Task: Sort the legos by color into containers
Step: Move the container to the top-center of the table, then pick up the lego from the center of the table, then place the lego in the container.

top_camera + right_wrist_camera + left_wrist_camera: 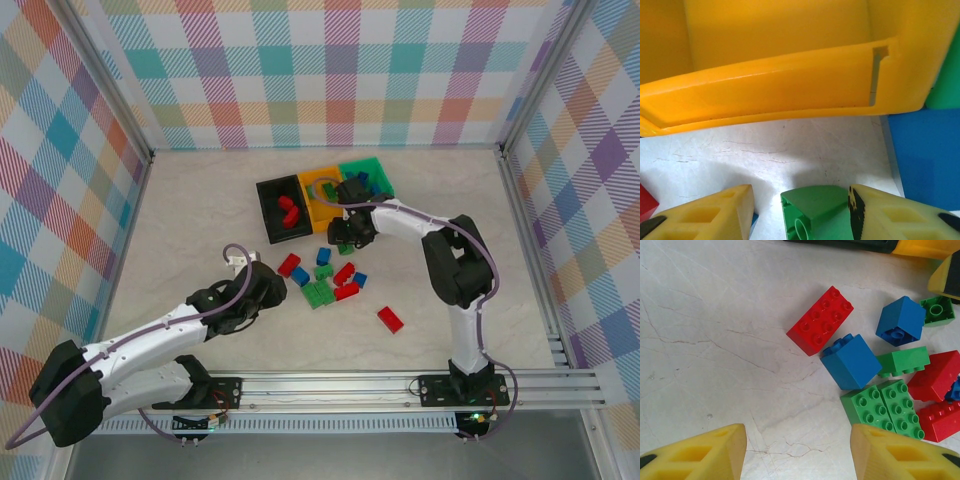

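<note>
The black [266, 200], orange-yellow [312, 180] and green [372, 164] containers stand joined in a row at the back middle. Red legos [288, 213] lie in the black one. A loose pile of red, blue and green legos [325, 280] lies in front of them. My right gripper [350, 235] is low by the orange-yellow bin's [780, 85] front wall. It is open around a green lego [817, 210] that rests against its right finger, with a gap to the left one. My left gripper [797, 450] is open over bare table, just short of a red lego [820, 320], a blue one [851, 361] and a green pair [883, 407].
One red lego [390, 319] lies apart at the front right of the pile. A blue brick [927, 155] sits close on the right of my right gripper. Metal frame posts and checkered walls bound the table on three sides.
</note>
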